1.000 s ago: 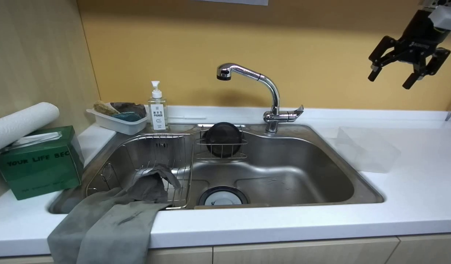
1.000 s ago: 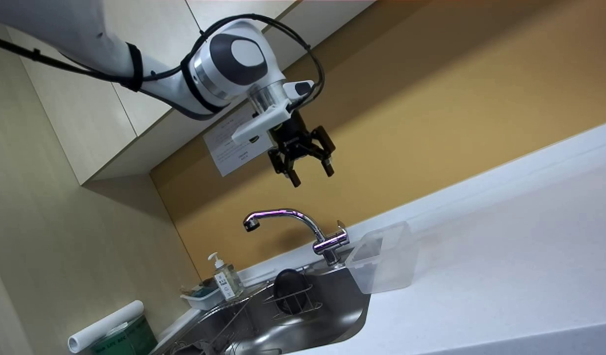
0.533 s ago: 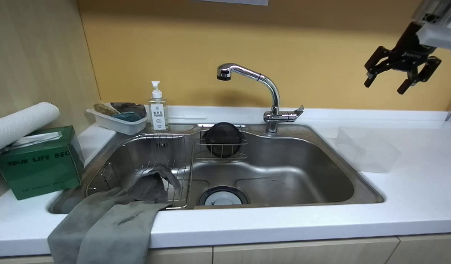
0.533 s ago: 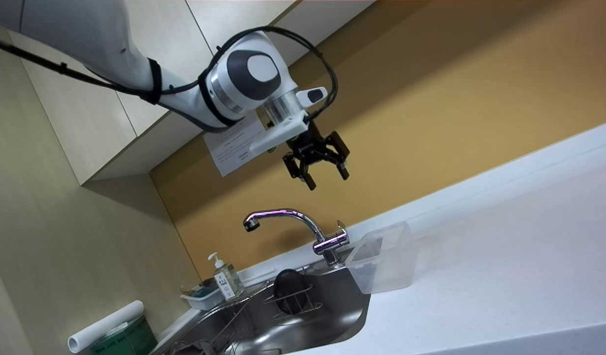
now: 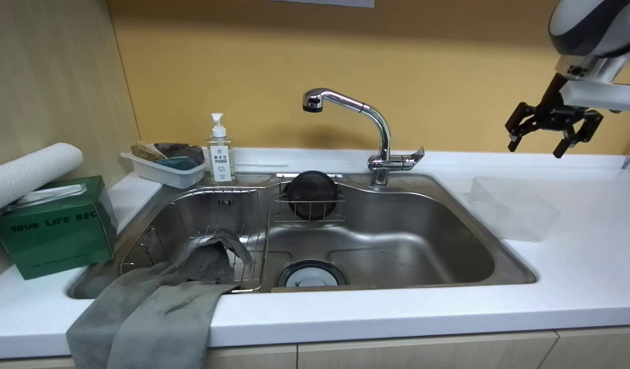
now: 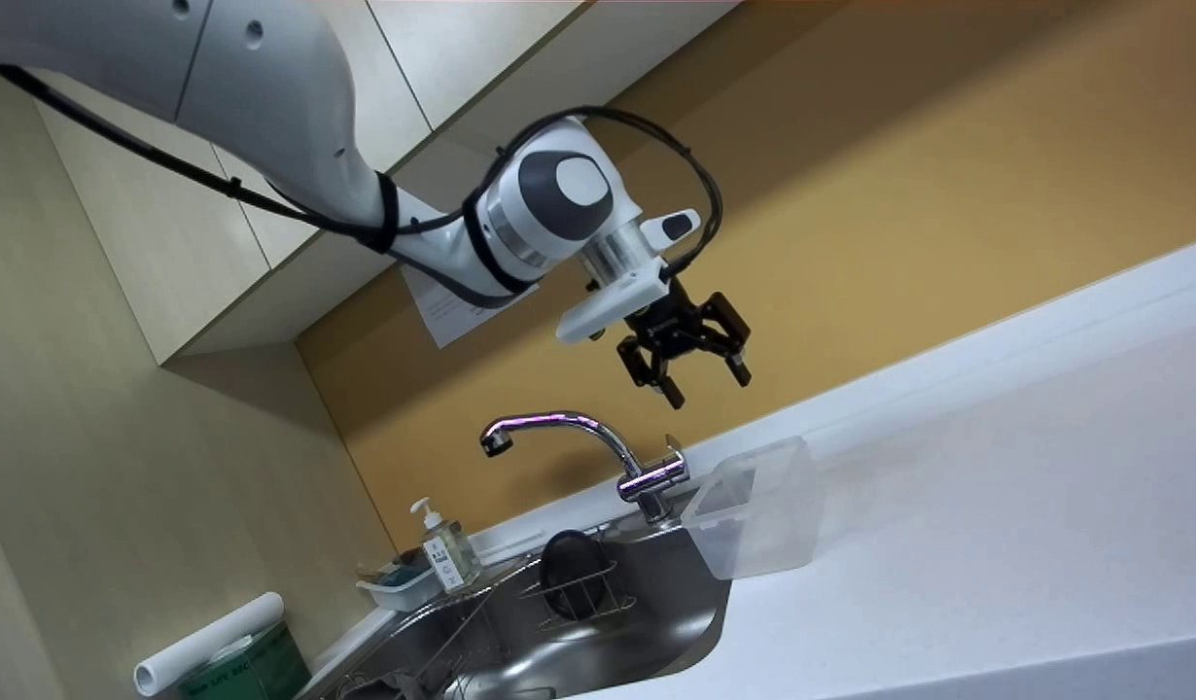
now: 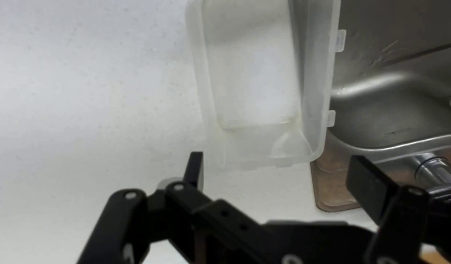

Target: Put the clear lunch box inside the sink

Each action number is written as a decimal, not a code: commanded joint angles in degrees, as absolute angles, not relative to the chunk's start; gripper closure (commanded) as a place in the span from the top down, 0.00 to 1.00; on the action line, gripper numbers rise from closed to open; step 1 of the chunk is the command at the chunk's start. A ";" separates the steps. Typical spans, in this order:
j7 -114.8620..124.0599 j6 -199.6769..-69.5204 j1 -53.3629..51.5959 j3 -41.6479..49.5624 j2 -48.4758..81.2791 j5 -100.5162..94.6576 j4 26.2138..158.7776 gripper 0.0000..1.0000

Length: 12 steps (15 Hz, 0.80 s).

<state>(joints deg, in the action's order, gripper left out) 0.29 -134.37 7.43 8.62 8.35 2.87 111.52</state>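
Black claw (image 6: 710, 389), lower than a second ago, fingers (image 7: 370, 187) spread, clear lunch box (image 7: 262, 88) unmoved beside the sink (image 5: 407, 251)

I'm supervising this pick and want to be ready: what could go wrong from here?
In an exterior view, the clear lunch box nearly blends into the white counter, so its rim may be misjudged. It sits right beside the sink; a nudge from the open gripper might tip it in. The faucet rises at the sink's back and could get bumped.
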 commanded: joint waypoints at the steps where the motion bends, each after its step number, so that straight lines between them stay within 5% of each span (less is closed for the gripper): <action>1: 3.87 -133.17 8.27 9.45 12.02 0.74 107.84 1.00; 12: 1.77 -126.87 11.06 9.76 20.23 2.68 102.15 1.00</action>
